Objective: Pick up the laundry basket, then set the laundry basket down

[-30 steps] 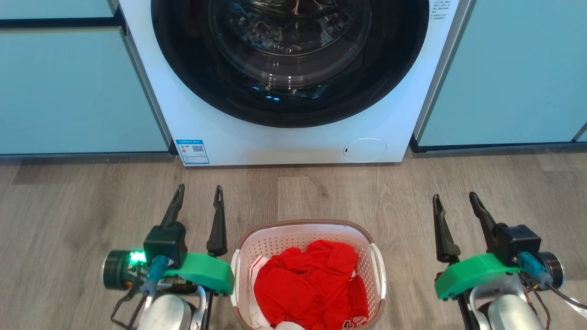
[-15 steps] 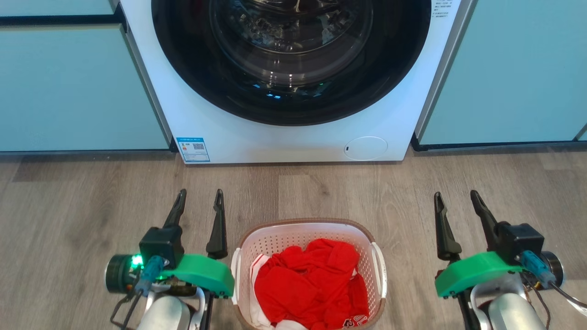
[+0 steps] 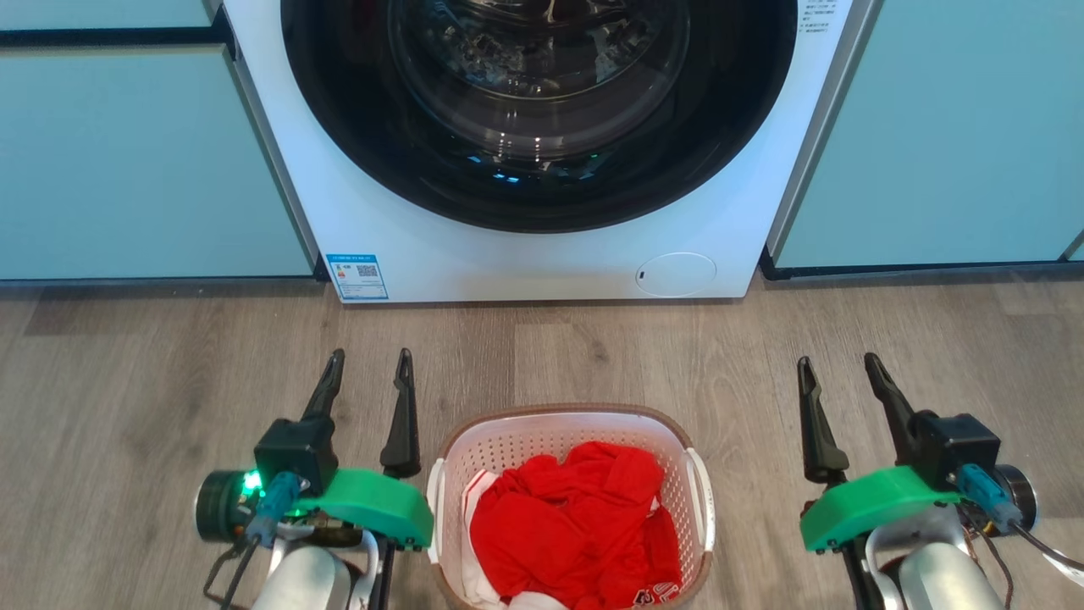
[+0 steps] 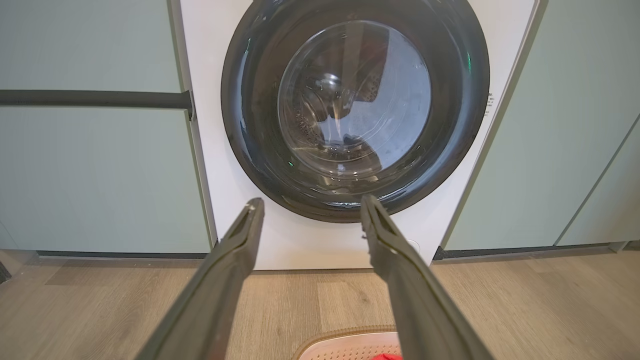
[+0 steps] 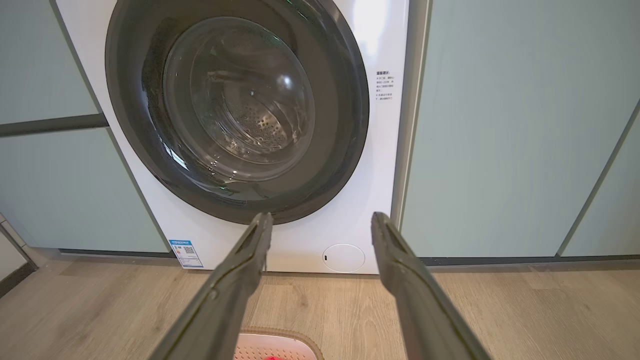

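my left pincer point(image 3: 371, 356) and right pincer point(image 3: 837, 361) gape released and empty, flanking the laundry basket point(image 3: 559, 413) of red clothes point(image 3: 567, 525) at bottom centre.

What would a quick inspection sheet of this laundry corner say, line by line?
Surface: wood-look floor, flat and dry-looking.
Job's things: laundry basket standing upright on the floor in front of the machine, holding red clothes with some white fabric underneath.
Clutter: nothing seen.
Grippers: left gripper open and empty, left of the basket; right gripper open and empty, farther off on the basket's right; neither holds it.
Cables: thin wires loop at both wrists, away from the basket.
Surroundings: white washing machine, whose round glass door appears shut, set between pale blue-green cabinets.
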Controlling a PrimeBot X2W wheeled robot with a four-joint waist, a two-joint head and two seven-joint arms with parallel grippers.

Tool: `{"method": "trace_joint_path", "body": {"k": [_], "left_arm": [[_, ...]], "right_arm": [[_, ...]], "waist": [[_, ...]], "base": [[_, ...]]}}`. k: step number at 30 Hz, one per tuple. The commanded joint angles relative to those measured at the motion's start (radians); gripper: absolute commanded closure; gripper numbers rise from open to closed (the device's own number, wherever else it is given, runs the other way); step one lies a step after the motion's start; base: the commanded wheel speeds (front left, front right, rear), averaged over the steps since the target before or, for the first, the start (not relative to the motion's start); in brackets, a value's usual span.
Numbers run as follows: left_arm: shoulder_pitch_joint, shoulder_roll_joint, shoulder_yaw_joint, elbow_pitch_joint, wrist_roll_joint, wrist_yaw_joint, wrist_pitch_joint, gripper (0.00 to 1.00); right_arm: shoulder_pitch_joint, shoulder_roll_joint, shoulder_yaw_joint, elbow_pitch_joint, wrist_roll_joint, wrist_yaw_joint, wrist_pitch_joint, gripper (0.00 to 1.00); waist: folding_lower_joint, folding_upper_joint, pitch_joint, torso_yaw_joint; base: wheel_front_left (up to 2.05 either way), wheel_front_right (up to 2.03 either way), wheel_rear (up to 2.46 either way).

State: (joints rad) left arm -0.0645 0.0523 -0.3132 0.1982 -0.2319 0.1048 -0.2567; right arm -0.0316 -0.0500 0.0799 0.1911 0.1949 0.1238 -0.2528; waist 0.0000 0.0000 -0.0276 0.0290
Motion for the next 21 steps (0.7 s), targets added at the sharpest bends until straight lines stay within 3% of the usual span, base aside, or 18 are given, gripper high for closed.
{"method": "trace_joint_path", "body": {"k": [1, 21], "left_arm": [[-0.041, -0.002, 0.029, -0.036, -0.005, 0.001, -0.005, 0.0], [-0.042, -0.002, 0.03, -0.032, -0.027, -0.003, -0.005, 0.0]], "right_arm": [[-0.036, 0.0, 0.025, -0.029, 0.002, 0.007, -0.009, 0.0], [-0.042, 0.0, 0.031, -0.01, -0.007, 0.007, -0.009, 0.0]], "waist": [[0.0, 0.0, 0.0, -0.001], [0.0, 0.0, -0.014, -0.003]], "base": [[0.0, 0.0, 0.0], [0.0, 0.0, 0.0]]}}
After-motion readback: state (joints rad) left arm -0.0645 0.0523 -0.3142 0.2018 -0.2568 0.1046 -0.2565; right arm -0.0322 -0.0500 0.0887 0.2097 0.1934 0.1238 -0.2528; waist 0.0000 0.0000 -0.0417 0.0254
